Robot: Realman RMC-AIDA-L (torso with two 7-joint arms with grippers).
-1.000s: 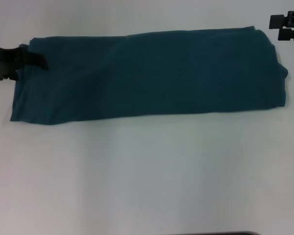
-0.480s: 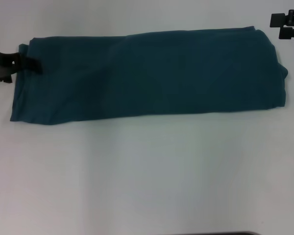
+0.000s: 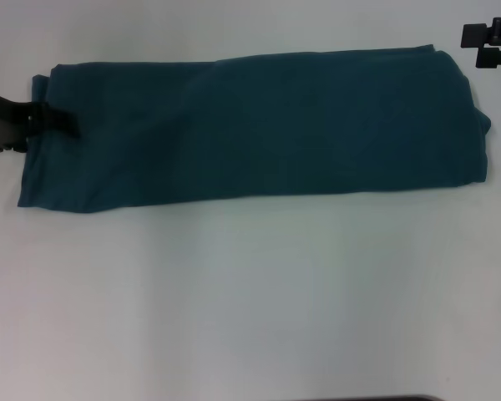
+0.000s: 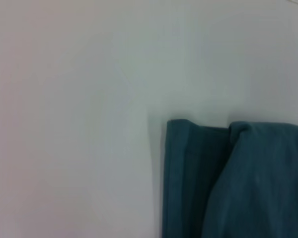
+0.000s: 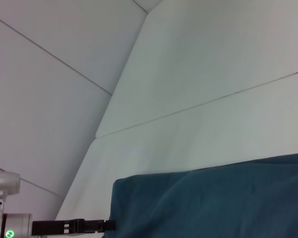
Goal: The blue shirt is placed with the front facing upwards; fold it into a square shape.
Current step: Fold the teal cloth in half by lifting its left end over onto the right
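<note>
Lying across the far half of the white desk (image 3: 250, 301) was the large dark teal-blue cotton shirt (image 3: 259, 129), folded into one long horizontal band with plain cloth uppermost and no lettering showing. Its ends reached toward 9 o'clock and 3 o'clock in the head view. At the 9 o'clock end the left tool (image 3: 57, 124), a black slim-fingered piece, reached in from the desk's left side, its tips overlapping the shirt's short edge; it was open and not pinching the cloth. The left wrist view showed only the layered corner of that end (image 4: 188, 178) on the bare desk. The right tool (image 3: 489, 45) hung at 2 o'clock, just beyond the shirt's far right corner and apart from it, with its black fingers spread wide apart and holding nothing.
</note>
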